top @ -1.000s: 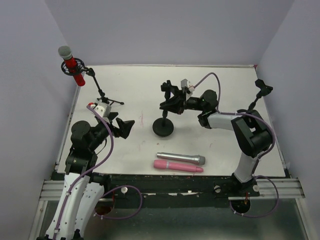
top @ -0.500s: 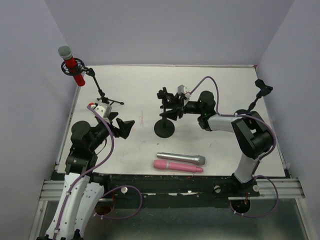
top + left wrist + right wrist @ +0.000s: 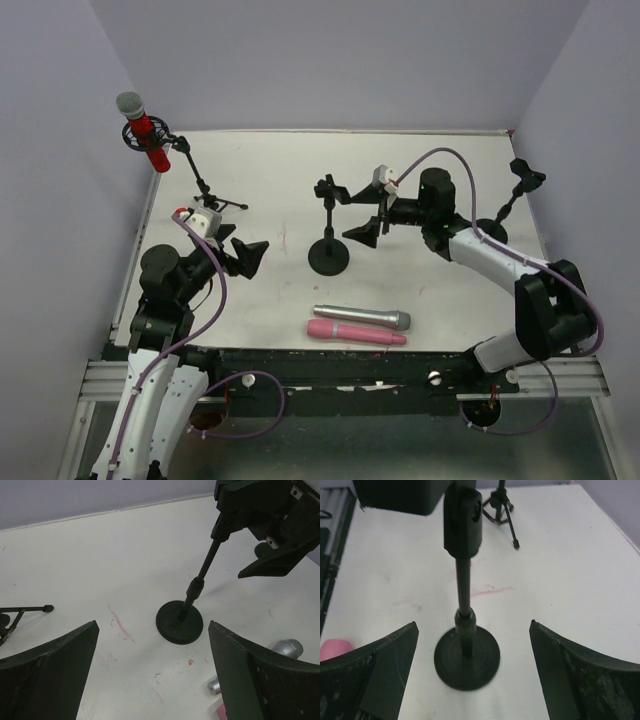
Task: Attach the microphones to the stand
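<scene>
Overhead, the L gripper (image 3: 249, 257) hung high over the front-left part of the table (image 3: 260, 160), fingers spread wide & holding nothing. The R gripper (image 3: 368, 226) hung just right of the round-base stand (image 3: 327, 256) at mid-table, fingers likewise spread & empty. Its wrist cam showed the stand's pole between the two fingers, apart from both. The red mic (image 3: 148, 135) w/ silver mesh head was clipped in the tripod stand (image 3: 205, 190) at the far-left corner, tilted, head uppermost. The silver-grey mic (image 3: 362, 317) & pink mic (image 3: 356, 333) lay flat side by side near the front edge, on the near side of the round-base stand, pink closer to the arm bases; couldn't tell if they touched. A third stand (image 3: 515, 195) stood by the right edge, its pole leaning.
</scene>
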